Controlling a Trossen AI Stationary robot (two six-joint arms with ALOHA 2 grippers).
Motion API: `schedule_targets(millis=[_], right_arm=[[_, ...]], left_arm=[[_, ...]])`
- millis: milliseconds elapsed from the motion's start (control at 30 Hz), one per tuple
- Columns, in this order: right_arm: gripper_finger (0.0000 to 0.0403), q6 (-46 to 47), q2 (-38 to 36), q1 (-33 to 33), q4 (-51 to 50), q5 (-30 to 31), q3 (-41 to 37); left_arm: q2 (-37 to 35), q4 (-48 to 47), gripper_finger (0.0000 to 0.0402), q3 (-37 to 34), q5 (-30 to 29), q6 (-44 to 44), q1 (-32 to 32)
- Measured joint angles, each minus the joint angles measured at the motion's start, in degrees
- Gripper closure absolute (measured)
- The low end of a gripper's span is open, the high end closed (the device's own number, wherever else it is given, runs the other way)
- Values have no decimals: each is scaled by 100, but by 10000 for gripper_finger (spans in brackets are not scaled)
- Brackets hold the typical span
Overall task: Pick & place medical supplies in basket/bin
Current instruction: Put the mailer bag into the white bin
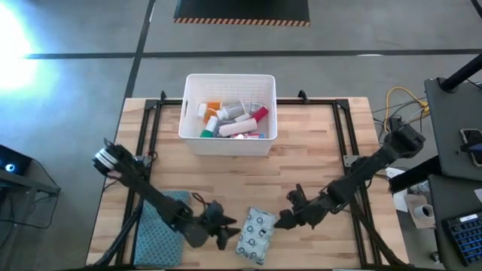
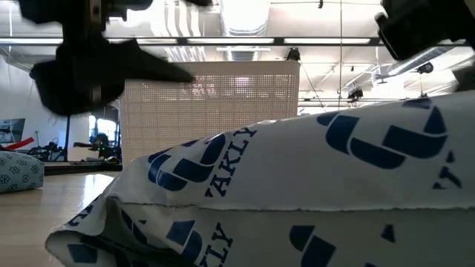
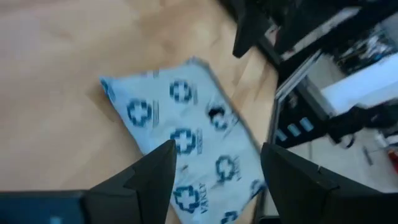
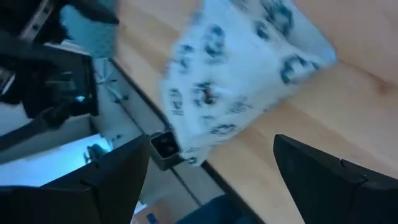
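**Pouch at the near edge, a hand on either side**

Pouch (image 1: 256, 234) with blue crosses on white lies flat on the wooden counter (image 1: 316, 165) at its near edge, a little right of centre. The left hand (image 1: 224, 228) sits just to its left and the right hand (image 1: 286, 216) just to its right, at the pouch's far corner. From above, neither hand clearly touches it.

The wrist views give what the high view cannot. The left wrist view looks down between two spread fingers (image 3: 152, 177) onto the pouch (image 3: 186, 143), with nothing pinched between them. The right wrist view shows its own fingers (image 4: 323, 180) spread wide too, the pouch (image 4: 236, 81) lying beyond them and partly over the counter's edge.

The low view is almost filled by the pouch's printed fabric (image 2: 312, 193); part of the lettering shows, the rest is cut off. A perforated white wall of the bin (image 2: 211, 111) rises behind it, and dark arm parts cross the upper corners, too blurred to tell apart.

Farther off, the white bin (image 1: 191, 128) stands at the far middle of the counter, holding a jumble of supplies (image 1: 230, 120): white bottles, something orange, a red piece. Individual items there are hard to make out. A blue-grey patterned cloth (image 1: 162, 226) lies at the near left, partly under the left arm.
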Motion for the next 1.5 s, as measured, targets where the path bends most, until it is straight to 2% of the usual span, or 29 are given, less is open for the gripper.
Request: schedule_targets(millis=[200,400,633,833,1100,1300,1500], right_arm=[[74,566,895,177,288,-100,124],[74,504,1671,140,308,-22,607],[74,291,2211,-53,318,351,1045],[74,-986,2256,-257,208,788,1465],[73,-1987,2173,-543,1,791,2030],[75,-2608,2118,-577,-1012,610,2553],[77,-3035,2080,-582,-1816,505,2950]], left_arm=[[882,-155,205,721,443,96,28],[1162,-2013,208,1341,892,68,58],[1182,-1948,208,1245,928,45,177],[1180,-1953,208,1179,1071,9,463],[1158,-2032,208,1168,1168,-28,539],[1132,-1942,208,1170,1076,-13,518],[704,-2053,208,1159,914,171,518]])
